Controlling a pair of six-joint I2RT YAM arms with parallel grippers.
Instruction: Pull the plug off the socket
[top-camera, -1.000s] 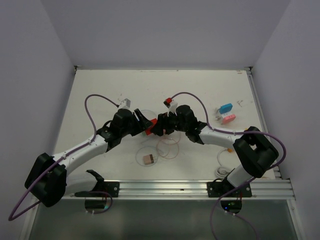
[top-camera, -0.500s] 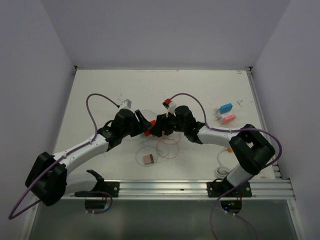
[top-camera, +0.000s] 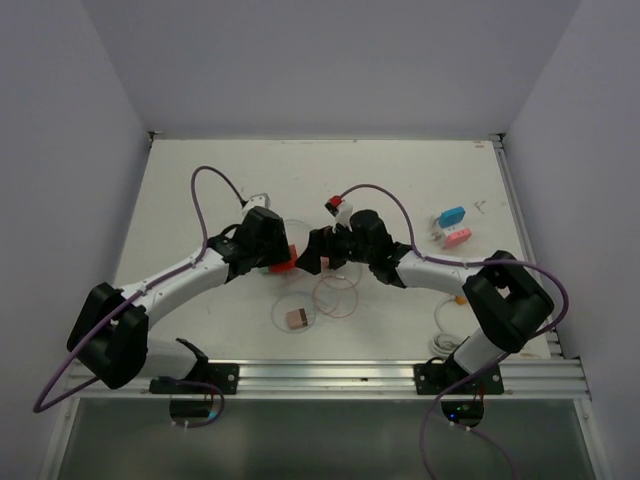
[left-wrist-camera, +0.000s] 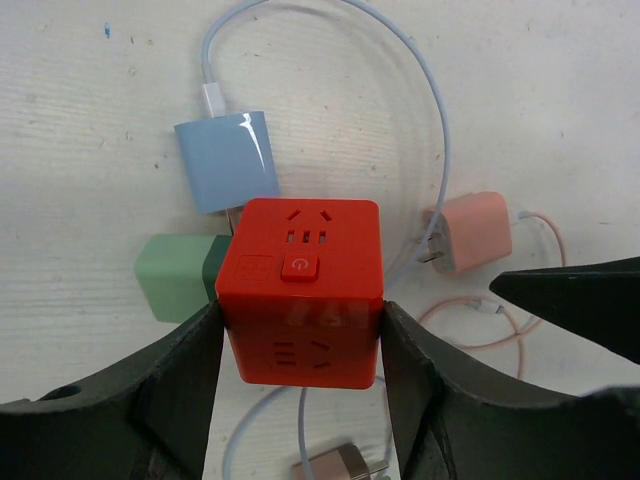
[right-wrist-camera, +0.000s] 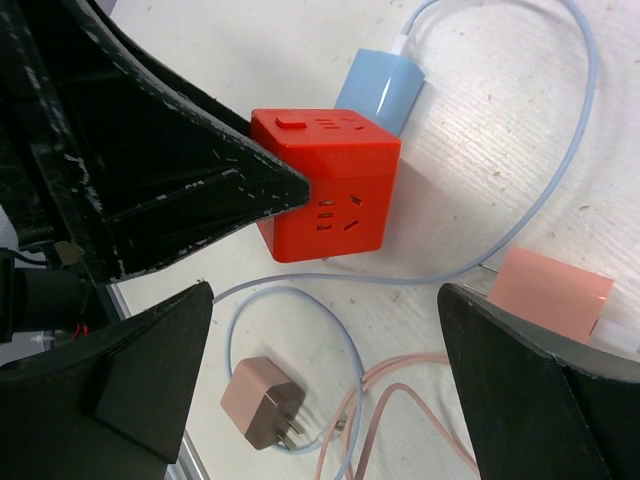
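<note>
A glossy red plastic cube socket (left-wrist-camera: 300, 290), button face up, is clamped mid-worktop (left-wrist-camera: 90, 90) between the left claw's (left-wrist-camera: 300, 312) half-spread fingers (left-wrist-camera: 190, 370). A pale pink square plug (left-wrist-camera: 470, 230) lies just right, apart, prongs pointing left at the cube. The right claw (right-wrist-camera: 325, 290) gapes wide, empty.

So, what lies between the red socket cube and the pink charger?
A pale blue cable runs between the red socket cube and the pink charger, seen in the left wrist view.

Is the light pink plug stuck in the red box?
No, the light pink plug lies apart from the red box, with a bare gap between them.
</note>
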